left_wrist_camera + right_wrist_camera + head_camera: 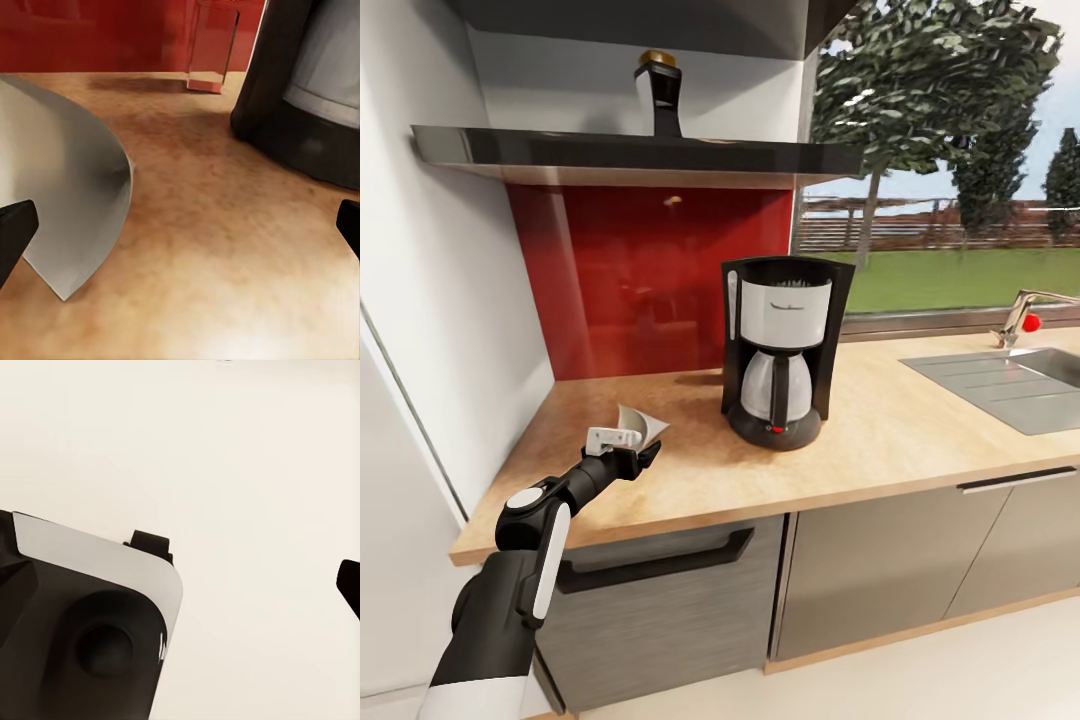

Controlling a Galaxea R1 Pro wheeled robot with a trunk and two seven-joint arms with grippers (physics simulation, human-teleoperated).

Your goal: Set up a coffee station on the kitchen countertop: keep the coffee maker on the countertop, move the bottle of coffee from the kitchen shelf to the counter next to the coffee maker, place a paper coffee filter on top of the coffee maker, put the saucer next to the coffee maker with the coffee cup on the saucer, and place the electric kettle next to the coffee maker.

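Left pincer [643,452] low over the counter [880,440], its fingers spread wide; paper filter [637,424] just beside one fingertip [13,234], standing curled on the counter; coffee maker [784,350] near, beyond it; coffee bottle [659,93] on the shelf [630,155] above; right pincer's state cannot be told.

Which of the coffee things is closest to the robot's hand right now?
The paper coffee filter, a white curled cone right at the left gripper. The coffee maker stands farther along; the bottle of coffee sits on the shelf.

The left gripper [644,452] hides the paper coffee filter's [638,424] lower edge, and the sink [1000,385] runs off frame
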